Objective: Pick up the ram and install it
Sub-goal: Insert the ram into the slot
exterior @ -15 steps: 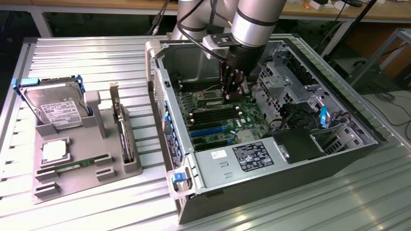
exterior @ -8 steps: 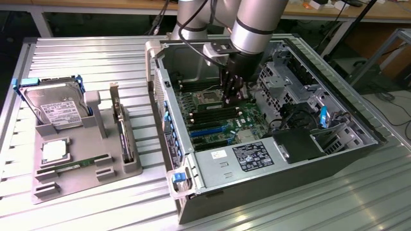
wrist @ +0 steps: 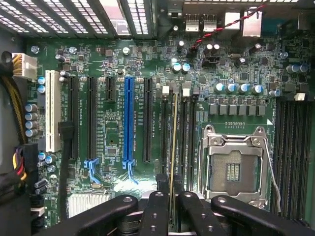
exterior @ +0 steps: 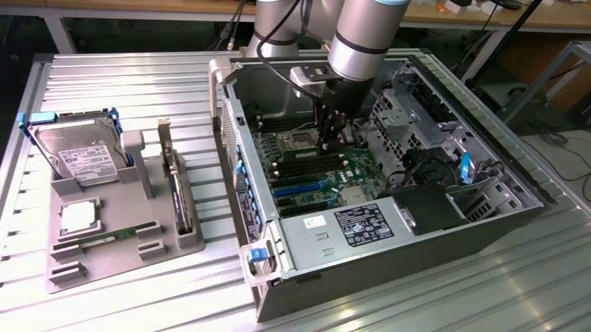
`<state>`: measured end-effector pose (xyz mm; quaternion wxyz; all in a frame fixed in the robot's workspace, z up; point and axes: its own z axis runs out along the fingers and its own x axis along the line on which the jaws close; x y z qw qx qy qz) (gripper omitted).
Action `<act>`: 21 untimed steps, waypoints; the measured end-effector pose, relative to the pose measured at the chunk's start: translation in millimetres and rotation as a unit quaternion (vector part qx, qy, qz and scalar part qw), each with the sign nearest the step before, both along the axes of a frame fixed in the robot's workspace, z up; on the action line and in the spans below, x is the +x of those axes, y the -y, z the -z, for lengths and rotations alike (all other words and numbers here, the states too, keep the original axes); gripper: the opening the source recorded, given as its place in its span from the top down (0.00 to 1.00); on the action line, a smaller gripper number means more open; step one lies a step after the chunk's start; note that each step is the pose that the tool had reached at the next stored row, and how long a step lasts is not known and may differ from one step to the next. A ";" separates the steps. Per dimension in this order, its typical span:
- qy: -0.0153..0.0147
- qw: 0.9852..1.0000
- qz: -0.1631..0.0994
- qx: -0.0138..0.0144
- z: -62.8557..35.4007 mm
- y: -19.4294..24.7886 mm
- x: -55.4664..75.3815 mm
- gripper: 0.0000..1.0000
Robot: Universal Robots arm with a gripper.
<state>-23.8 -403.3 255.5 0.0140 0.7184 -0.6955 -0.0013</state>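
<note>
Gripper [exterior: 331,138] deep inside the open computer case [exterior: 416,277], jaws clamped on the ram [wrist: 173,142]. It's held edge-on, lined up along the memory slots [wrist: 183,132]. In the exterior view the CPU socket [exterior: 297,142] sits at the gripper's nine o'clock. A twin stick [exterior: 97,241] lies well apart at eight o'clock on the grey tray [exterior: 120,268].
</note>
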 end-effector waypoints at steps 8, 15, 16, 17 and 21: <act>0.000 1.000 -0.001 -0.001 11.2 0.0 -0.1 0.86; 0.000 1.000 0.003 -0.003 13.8 0.0 0.0 0.86; 0.000 1.000 0.003 -0.003 14.5 -0.1 0.0 0.86; 0.000 1.000 0.003 -0.003 16.3 -0.1 0.0 0.86; -0.001 1.000 0.004 -0.008 19.3 0.0 -0.1 0.86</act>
